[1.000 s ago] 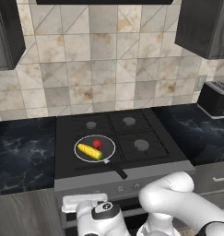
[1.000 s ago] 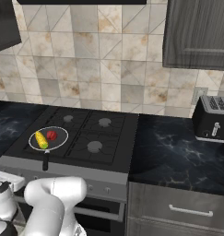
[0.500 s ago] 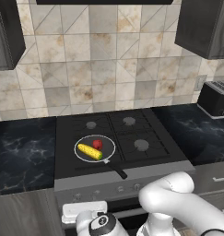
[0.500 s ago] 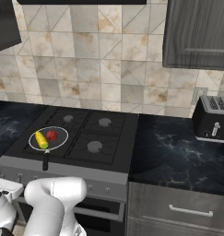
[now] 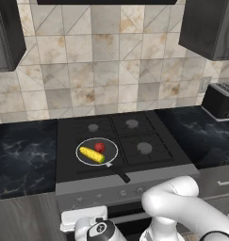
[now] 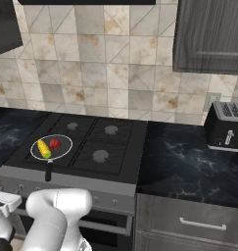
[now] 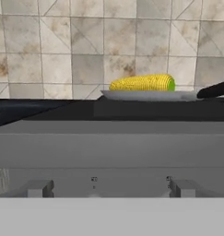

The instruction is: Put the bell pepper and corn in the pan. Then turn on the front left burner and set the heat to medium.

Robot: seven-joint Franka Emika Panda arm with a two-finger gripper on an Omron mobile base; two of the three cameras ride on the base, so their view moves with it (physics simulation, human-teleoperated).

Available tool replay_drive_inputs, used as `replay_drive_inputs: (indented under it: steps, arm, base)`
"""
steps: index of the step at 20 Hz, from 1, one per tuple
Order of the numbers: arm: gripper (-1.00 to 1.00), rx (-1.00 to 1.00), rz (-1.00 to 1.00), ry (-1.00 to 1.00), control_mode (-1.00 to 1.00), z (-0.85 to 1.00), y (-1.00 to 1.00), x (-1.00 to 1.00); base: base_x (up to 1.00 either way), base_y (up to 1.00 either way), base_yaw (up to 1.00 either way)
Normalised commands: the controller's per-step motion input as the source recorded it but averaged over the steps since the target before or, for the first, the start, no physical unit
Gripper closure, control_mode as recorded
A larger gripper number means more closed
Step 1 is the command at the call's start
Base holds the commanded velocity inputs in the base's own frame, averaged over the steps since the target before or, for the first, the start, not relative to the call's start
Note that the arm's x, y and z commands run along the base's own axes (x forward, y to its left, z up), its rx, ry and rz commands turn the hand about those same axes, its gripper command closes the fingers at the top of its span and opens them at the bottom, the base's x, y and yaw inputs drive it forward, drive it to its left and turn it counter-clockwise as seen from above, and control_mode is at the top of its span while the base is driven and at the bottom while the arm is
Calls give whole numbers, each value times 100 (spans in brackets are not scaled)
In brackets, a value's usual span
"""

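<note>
The dark pan with a pale rim rests on the stove's front left burner, handle toward the front edge. Inside it lie the yellow corn and the red bell pepper, side by side; both also show as corn and bell pepper. My gripper hangs low in front of the stove's front panel, below the pan. In the hand view the gripper is open with nothing between its wide-set fingertips, facing the grey panel, with the corn above the pan's rim.
Three other burners lie bare, such as the front right burner. A row of small knobs lines the front panel. Dark marble counters flank the stove, and a black toaster stands at the right.
My hand has sunk lower in front of the stove. The pan, corn and bell pepper have not moved.
</note>
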Motion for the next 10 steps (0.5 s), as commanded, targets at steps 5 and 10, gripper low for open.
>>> replay_drive_inputs:
  steps: [5, 10]
  arm:
    - [-100, -12, -3, 2, -100, 0, -4, 1]
    - [-100, -1, 0, 0, -100, -4, -4, 0]
  base:
    - [0, 0, 0]
    - [0, 0, 0]
